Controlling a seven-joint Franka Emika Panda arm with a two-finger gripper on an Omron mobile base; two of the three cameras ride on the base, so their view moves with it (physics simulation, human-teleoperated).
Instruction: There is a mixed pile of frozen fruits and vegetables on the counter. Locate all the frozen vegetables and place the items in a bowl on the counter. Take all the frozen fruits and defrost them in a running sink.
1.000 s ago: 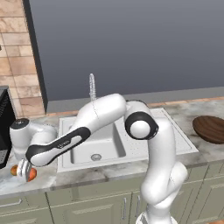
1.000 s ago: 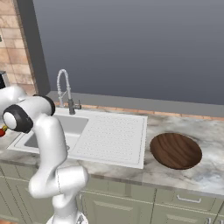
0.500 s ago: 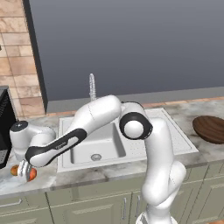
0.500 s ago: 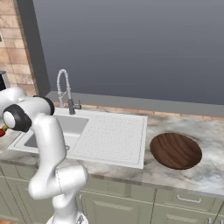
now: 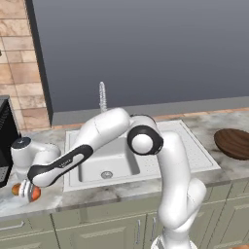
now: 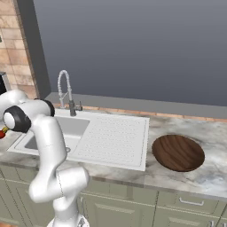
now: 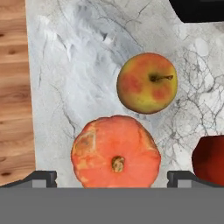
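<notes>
Hand (image 7: 112,177) was held wide open over orange-red pumpkin (image 7: 116,151), on desk (image 7: 78,57) far left of sink (image 5: 104,163). Yellow-red fruit (image 7: 147,83) lay just beyond. Straight centred descent advised, fruit left unnudged; bowl (image 6: 178,152) far right.

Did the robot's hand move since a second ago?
No. In the left base view the end effector hangs over the same counter spot left of the sink.

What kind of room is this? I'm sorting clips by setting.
A rendered home kitchen, most likely: a white rectangular sink with a tall chrome spring-coil faucet, set in a pale marbled stone counter over beige-green cabinets.
</notes>
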